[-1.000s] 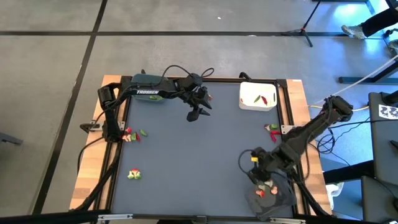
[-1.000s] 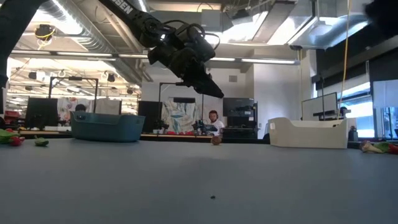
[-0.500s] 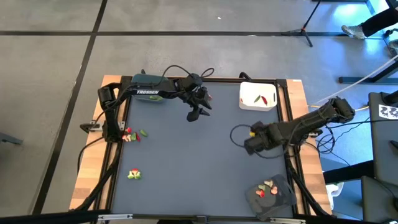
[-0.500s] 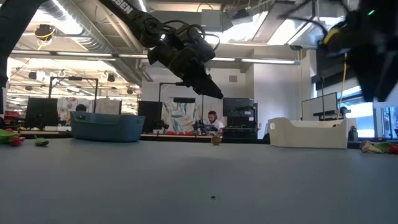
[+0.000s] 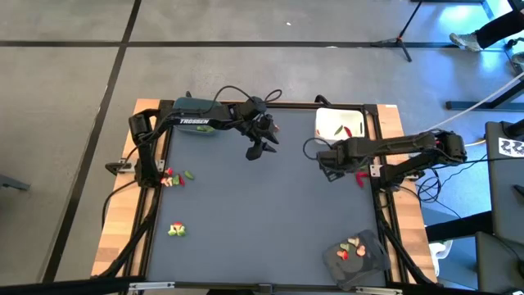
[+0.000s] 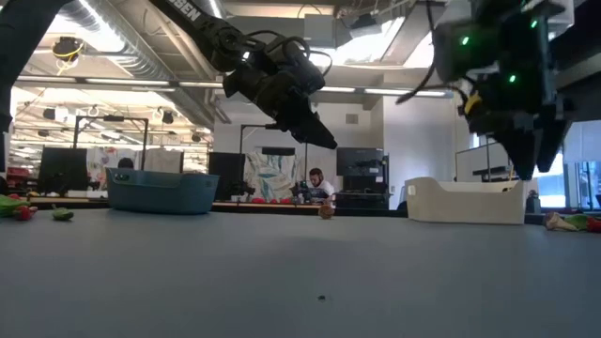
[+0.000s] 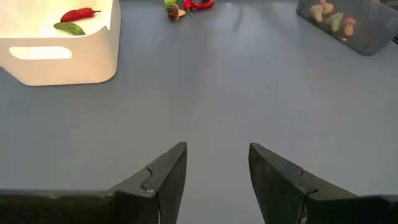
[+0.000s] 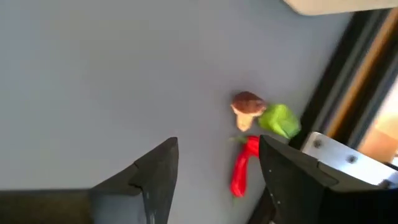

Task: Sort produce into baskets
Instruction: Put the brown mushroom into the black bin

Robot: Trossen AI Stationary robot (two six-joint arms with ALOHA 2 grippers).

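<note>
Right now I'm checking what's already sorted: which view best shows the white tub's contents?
Left wrist view: the white tub sits unobstructed, holding a red chili and green pod. High view partly covers it; low shows only its side.

Seated person (image 6: pixel 317 180) behind the table (image 5: pixel 246 213) (monitors (image 6: pixel 56 169) nearby).

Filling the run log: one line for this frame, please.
left end effector: open, empty, above mat | right end effector: open, empty, over small red chili by table edge | white plastic tub: holds red and green peppers
</note>
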